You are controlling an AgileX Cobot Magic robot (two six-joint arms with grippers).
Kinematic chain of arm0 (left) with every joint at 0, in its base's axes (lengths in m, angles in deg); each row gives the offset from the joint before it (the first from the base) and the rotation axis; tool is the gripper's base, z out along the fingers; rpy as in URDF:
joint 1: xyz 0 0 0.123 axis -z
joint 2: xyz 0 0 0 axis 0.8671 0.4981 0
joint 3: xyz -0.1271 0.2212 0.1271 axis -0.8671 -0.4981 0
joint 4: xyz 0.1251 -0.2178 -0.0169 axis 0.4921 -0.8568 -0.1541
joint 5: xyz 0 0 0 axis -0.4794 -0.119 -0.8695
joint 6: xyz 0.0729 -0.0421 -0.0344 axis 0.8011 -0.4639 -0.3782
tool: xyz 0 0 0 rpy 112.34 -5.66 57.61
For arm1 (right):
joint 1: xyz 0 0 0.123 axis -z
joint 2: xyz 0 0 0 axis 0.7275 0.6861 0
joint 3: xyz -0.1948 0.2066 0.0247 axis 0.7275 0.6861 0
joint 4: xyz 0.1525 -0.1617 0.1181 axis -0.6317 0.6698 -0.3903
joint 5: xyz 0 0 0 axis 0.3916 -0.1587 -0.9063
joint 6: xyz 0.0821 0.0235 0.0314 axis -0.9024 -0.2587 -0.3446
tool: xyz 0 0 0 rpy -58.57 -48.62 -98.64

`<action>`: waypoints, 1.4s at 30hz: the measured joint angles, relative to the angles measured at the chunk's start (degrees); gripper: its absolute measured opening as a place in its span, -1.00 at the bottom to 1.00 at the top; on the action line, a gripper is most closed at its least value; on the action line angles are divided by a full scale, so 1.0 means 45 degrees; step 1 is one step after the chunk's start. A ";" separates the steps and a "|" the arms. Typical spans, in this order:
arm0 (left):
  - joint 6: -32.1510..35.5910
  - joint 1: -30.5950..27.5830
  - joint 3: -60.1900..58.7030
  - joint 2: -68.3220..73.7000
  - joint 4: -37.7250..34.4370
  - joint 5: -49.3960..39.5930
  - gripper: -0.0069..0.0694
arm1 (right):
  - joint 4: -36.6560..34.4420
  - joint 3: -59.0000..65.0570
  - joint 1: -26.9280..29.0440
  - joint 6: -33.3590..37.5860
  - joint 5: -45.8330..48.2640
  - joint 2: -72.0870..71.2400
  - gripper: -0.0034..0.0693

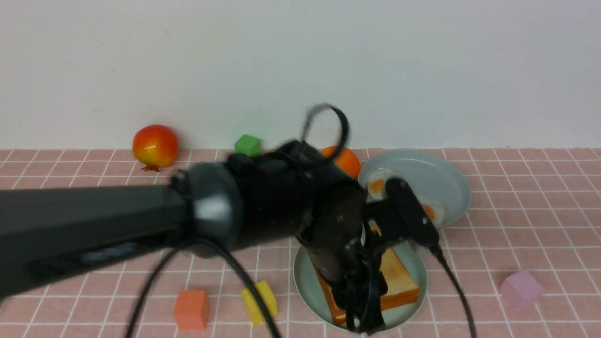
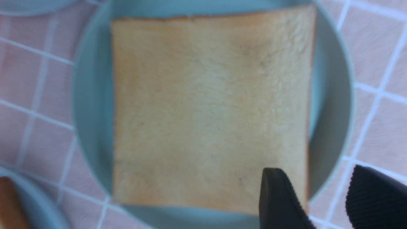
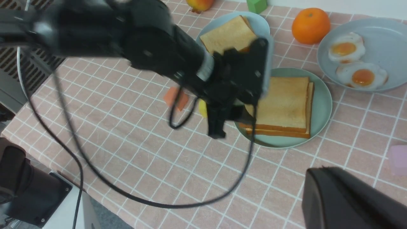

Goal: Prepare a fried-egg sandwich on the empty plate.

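Two golden toast slices (image 3: pixel 283 103) lie stacked on the mint-green plate (image 3: pixel 321 105), the lower one sticking out at one side; no egg shows between them. My left gripper (image 2: pixel 321 194) hangs open just above that plate's rim (image 2: pixel 345 95). One finger (image 2: pixel 276 197) is over a corner of the top toast (image 2: pixel 210 105), the other is outside the plate, and nothing is between them. Two fried eggs (image 3: pixel 346 49) lie on a blue-grey plate (image 3: pixel 381 41). My right gripper (image 3: pixel 313 178) is shut, high above the cloth near the front.
A second blue-grey plate (image 3: pixel 260 24) behind the mint one holds one toast slice (image 3: pixel 227 35). An orange (image 1: pixel 350 162), a red-yellow fruit (image 1: pixel 155 145) and a green cube (image 1: pixel 247 144) stand at the back. Orange (image 1: pixel 191 309), yellow (image 1: pixel 259 301) and lilac (image 1: pixel 521 289) blocks lie near the front.
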 joint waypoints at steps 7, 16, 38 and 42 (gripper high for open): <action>-0.2401 0.0000 -0.0446 -0.4765 -0.0825 -0.0686 -0.67 | 0.0000 0.0000 0.0000 0.0010 0.0000 0.0000 -0.88; -0.3002 0.0000 -0.7019 -1.2858 -0.1945 0.2438 -0.79 | -0.0014 0.0000 0.0000 0.0010 0.0000 0.0000 -0.88; -0.4218 0.0000 -1.4336 -2.2371 -0.2319 0.5997 -0.79 | -0.0375 0.0000 0.0000 0.0033 0.0000 0.0000 -0.87; -0.4218 0.0000 -1.4348 -2.2371 -0.2350 0.5917 -0.79 | -0.0375 0.0000 -0.0106 0.0033 0.0000 0.0000 -0.87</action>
